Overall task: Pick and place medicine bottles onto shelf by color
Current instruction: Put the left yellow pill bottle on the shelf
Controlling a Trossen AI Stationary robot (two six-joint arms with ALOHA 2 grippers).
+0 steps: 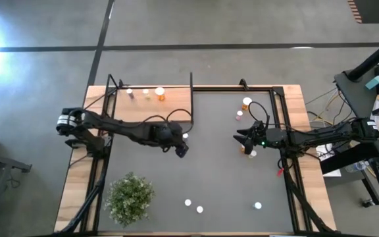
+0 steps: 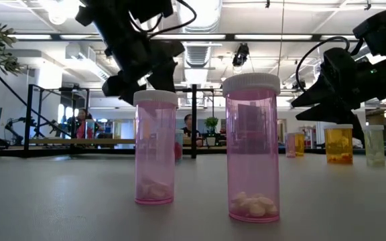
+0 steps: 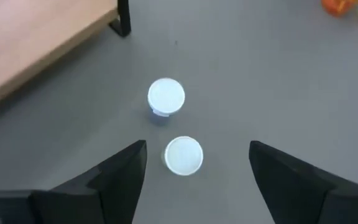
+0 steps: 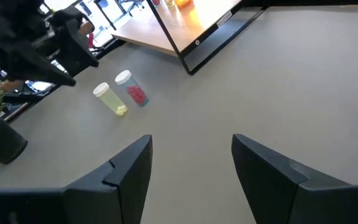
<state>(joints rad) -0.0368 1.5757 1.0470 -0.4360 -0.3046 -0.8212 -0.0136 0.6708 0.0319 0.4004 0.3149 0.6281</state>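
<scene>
Bottles stand scattered over the table [image 1: 216, 171], three on the shelf [image 1: 170, 108] at its far left, while the left gripper [image 3: 194, 163] hovers spread above two white caps [image 3: 183, 155] and the right gripper [image 4: 191, 155], spread and empty, hangs mid-table.

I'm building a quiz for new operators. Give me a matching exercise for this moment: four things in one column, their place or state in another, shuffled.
Column one:
1. plant
2. shelf
3. left gripper
4. right gripper

Column two:
a. open, nothing between its fingers
b. carries three bottles
c. open above two white-capped bottles
d. at the table corner, lower left in the high view

Pairs: 1-d, 2-b, 3-c, 4-a
</scene>
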